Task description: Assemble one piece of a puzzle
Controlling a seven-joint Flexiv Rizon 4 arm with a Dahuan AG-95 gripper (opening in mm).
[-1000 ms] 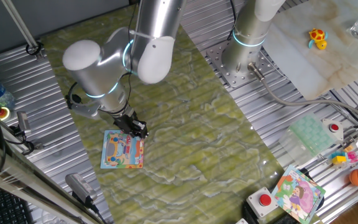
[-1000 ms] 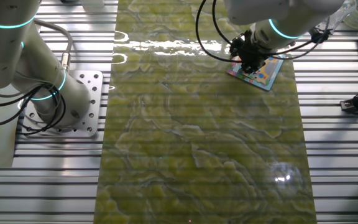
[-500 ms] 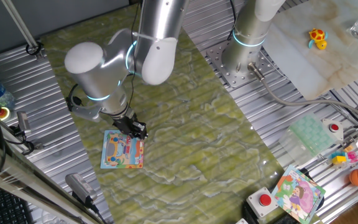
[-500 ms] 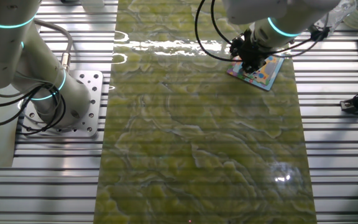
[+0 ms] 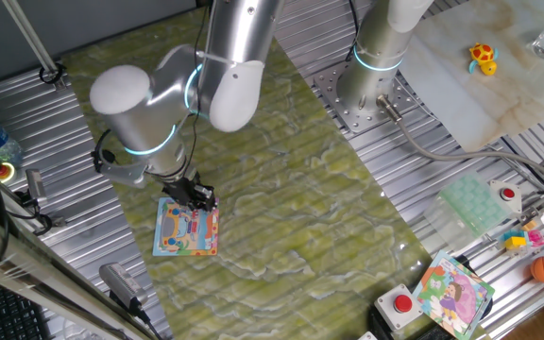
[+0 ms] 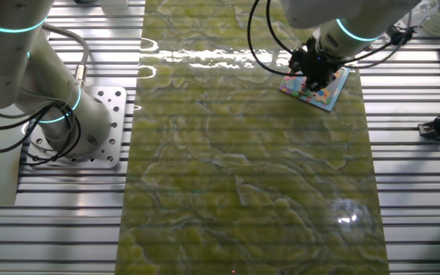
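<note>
The black two-finger gripper (image 5: 199,196) hangs low over the upper edge of the flat square jigsaw board with a light-blue border and an orange, pink and yellow cartoon picture (image 5: 185,229), which lies flat on the green marbled mat (image 5: 291,189) directly beneath and just in front of the fingertips. The arm is bent steeply so that the tool points almost straight down, a posture that suits pressing a thin part vertically into a shallow recess rather than sliding it in from the side. The tiny pale pink piece cannot be made out in either view; it is too small and the dark fingers cover the spot where it would be, so it cannot be told whether the jaws are pinched on it, pressed together or spread. In the other fixed view the gripper (image 6: 317,70) sits over the far edge region of the board (image 6: 321,90), seemingly touching or just above its surface. The board lies near the mat's edge, probably so it stays flat and steady. A second square board with a purple-and-green picture (image 5: 453,293) lies well away from the gripper, beside a red button (image 5: 402,303), and plays no part here.
</note>
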